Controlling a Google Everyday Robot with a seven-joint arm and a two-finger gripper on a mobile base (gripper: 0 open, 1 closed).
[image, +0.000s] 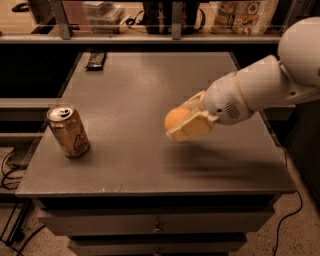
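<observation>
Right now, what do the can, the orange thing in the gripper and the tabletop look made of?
Can: metal, likely aluminium; shiny rim, printed gold-brown wall. Orange, clamped in the gripper mid-air at right: matte skin, probably fruit, possibly plastic. Tabletop: dull grey, laminate or painted; unclear.
</observation>
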